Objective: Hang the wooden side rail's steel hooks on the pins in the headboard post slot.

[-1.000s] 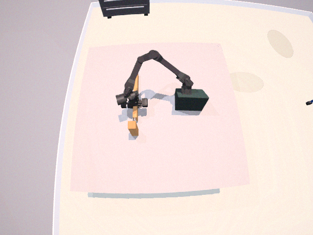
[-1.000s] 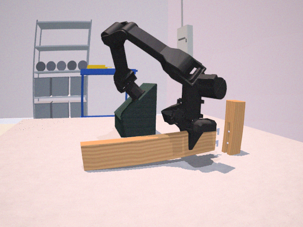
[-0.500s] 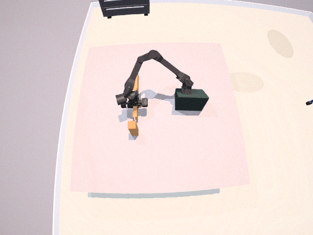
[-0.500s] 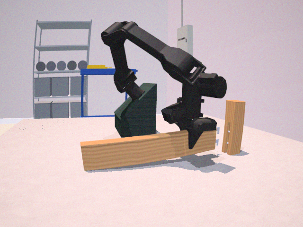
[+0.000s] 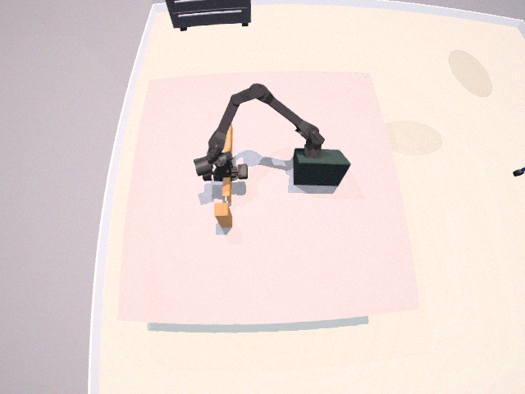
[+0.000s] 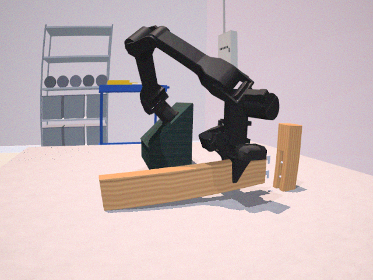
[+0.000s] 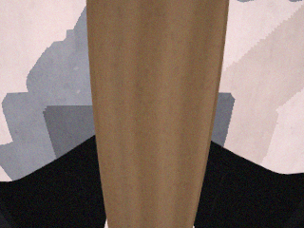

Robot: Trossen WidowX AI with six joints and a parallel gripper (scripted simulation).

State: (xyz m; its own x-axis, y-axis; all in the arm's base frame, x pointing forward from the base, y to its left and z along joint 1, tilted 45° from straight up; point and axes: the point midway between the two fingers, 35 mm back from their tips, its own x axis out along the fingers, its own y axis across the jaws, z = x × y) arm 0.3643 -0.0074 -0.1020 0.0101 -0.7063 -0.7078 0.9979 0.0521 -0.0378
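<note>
- Nearest me, the wooden side rail (image 5: 227, 186) (image 6: 168, 186) (image 7: 152, 114) slants up from its far end, low at the table (image 5: 271, 263) (image 6: 180, 241).
- The end effector (image 5: 225, 171) (image 6: 238, 171) (image 7: 146, 131) grips the rail near its hooked end, holding that end raised.
- Beyond, the steel hooks (image 6: 267, 166) stand just short of the post (image 5: 221, 213) (image 6: 290, 156), off its pins (image 6: 280, 169).
- I judge this the lining-up step; next calls for checking hook height, easing forward into the slot, then lowering.

From my remote station, I see a gray shelf unit (image 6: 76, 58) holding round dark discs and gray bins, beside a blue cart (image 6: 120, 88) bearing something yellow (image 6: 118, 81).
</note>
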